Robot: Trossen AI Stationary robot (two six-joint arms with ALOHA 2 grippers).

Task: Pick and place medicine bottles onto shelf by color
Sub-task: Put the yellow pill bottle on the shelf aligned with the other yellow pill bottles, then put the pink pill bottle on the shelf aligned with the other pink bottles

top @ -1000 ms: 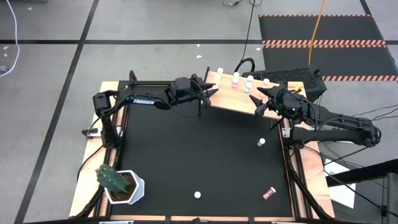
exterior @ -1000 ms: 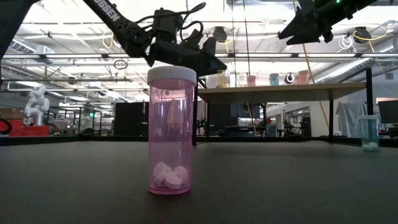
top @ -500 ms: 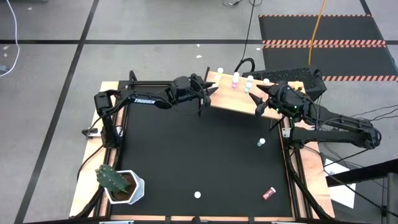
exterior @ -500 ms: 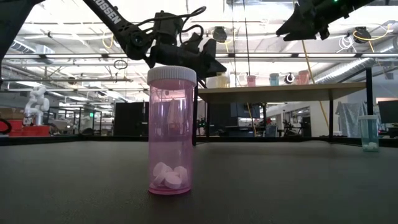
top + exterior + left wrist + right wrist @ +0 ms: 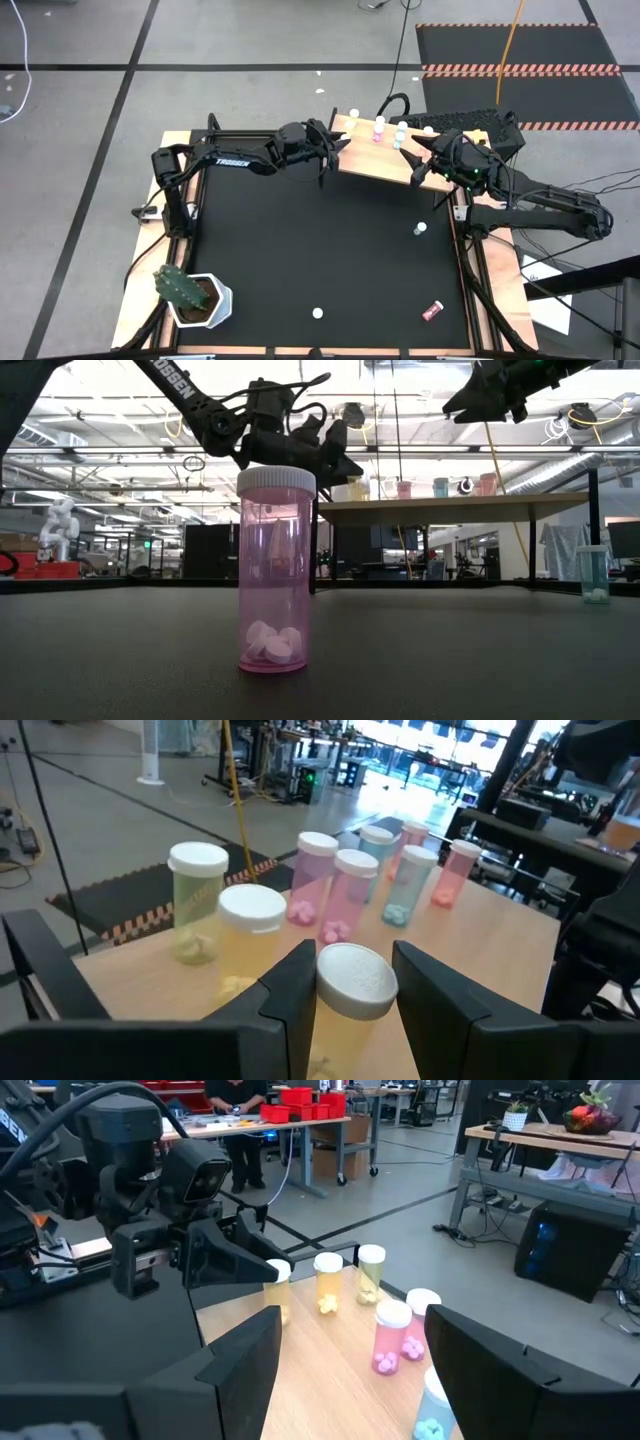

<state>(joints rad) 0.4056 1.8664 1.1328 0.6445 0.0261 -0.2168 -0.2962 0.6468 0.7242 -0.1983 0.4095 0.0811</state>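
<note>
The left gripper (image 5: 345, 985) clamps a white-capped yellow bottle (image 5: 352, 982) at the left edge of the light wooden shelf (image 5: 385, 163), beside two yellow bottles (image 5: 248, 935). The right gripper (image 5: 413, 158), fingers apart and empty, hovers over the shelf's right end.

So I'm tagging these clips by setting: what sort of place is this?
Most likely a robotics lab or workshop in an open industrial hall. The low view shows exposed ceiling trusses and another white robot arm; the right wrist view shows workbenches with red bins.
</note>
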